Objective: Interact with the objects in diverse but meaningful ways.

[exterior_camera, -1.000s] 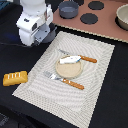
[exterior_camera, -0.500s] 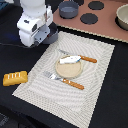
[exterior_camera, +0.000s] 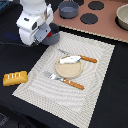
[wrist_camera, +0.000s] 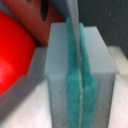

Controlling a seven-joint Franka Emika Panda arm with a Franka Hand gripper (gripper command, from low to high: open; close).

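I have the arm over the black table just beside the far corner of the striped placemat (exterior_camera: 100, 75), toward the exterior view's left. At the mat's middle sits the round wooden plate (exterior_camera: 69, 69) with a pale flat piece (exterior_camera: 70, 60) on it, knife (exterior_camera: 80, 56) and fork (exterior_camera: 64, 81) beside it. The yellow bread loaf (exterior_camera: 15, 77) lies off the mat. In the wrist view my gripper (wrist_camera: 80, 95) is pressed together on a thin silvery sliver (wrist_camera: 73, 20), a red tomato (wrist_camera: 14, 55) just beside it. I judge a carry is in hand; next I need a clear spot to set down.
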